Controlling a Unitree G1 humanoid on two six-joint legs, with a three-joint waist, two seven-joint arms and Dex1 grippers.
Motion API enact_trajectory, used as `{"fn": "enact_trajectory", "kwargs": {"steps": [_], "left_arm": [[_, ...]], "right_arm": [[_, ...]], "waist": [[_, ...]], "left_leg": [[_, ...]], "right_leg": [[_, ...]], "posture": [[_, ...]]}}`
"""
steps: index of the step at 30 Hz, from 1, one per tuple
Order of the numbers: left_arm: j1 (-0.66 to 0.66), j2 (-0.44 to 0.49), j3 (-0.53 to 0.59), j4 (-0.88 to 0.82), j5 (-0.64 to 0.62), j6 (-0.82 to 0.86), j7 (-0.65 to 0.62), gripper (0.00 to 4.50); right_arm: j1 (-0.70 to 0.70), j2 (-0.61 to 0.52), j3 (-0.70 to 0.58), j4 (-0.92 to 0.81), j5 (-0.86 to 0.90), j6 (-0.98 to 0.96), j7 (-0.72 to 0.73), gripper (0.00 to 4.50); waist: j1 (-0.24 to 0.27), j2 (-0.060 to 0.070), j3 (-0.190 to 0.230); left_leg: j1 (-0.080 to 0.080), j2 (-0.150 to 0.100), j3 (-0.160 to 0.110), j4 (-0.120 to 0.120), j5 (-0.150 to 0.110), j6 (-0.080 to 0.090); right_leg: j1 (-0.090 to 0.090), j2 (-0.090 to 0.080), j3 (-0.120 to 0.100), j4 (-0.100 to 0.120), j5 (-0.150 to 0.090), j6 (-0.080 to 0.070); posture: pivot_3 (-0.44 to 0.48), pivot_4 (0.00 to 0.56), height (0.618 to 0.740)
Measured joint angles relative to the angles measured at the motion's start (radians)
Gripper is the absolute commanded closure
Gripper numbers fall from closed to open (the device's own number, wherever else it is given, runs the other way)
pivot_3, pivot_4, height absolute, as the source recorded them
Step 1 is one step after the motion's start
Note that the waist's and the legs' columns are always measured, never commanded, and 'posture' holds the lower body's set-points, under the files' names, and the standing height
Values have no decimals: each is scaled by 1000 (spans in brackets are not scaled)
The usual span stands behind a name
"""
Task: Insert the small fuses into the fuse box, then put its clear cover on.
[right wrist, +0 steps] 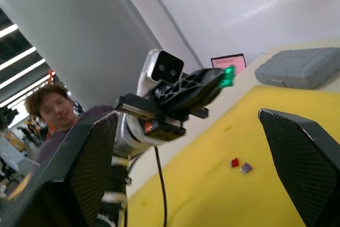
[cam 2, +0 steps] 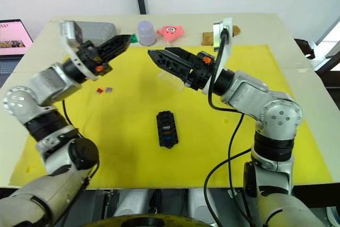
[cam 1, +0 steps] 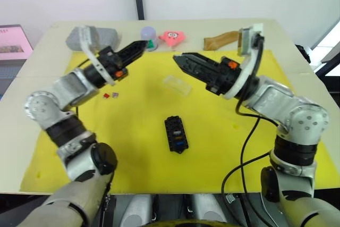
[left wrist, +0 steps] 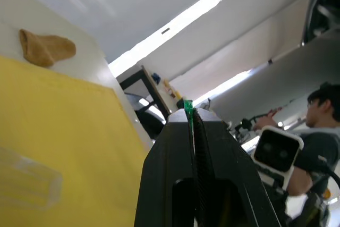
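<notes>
Yellow mat on a pale table: the left gripper, raised at far left, pinches a green fuse by its edge, the right gripper gapes empty, and the fuse box lies near centre, so the fuse could slip or twist before insertion.

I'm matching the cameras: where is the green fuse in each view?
Left eye: green fuse at the left gripper tip, upper middle.
Right eye: green fuse upper left.
Left wrist: green fuse pinched at that tip.
Right wrist: green fuse at the left gripper tip.
Shared landmark: yellow mat.
</notes>
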Motion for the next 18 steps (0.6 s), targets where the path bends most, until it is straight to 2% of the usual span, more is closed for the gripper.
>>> {"fn": "enact_trajectory", "kwargs": {"steps": [5, 10, 15, 16, 18], "left_arm": [[57, -45, -117, -29, -159, -116, 102, 4427], [77, -2, -229, -46, -305, -221, 143, 4427], [96, 55, -317, -46, -392, -297, 147, 4427], [99, 68, -334, -46, -403, -312, 147, 4500], [105, 88, -361, -46, -425, -334, 141, 4500]], "right_arm": [[-4, 35, 19, 41, -11, -47, -47, 0], [-17, 53, 39, 64, -30, -74, -62, 0], [-24, 75, 49, 86, -39, -93, -65, 0], [-32, 80, 48, 90, -38, -98, -67, 561], [-41, 82, 46, 93, -34, -107, -69, 1369]], "waist": [[-6, 0, 0], [-5, 0, 0], [-5, 0, 0], [-6, 0, 0], [-5, 0, 0]], "left_leg": [[0, 0, 0, 0, 0, -1], [0, 0, 0, 0, 0, -1], [0, 0, 0, 0, 0, -1], [0, 0, 0, 0, 0, -1], [0, 0, 0, 0, 0, -1]], "right_leg": [[0, 1, 0, 0, 0, 0], [0, 1, 0, 0, 0, 0], [0, 1, 0, 0, 0, 0], [0, 1, 0, 0, 0, 0], [0, 1, 0, 0, 0, 0]], "posture": [[0, 150, 740], [0, 150, 740], [0, 150, 740], [0, 150, 740], [0, 150, 740]]}}
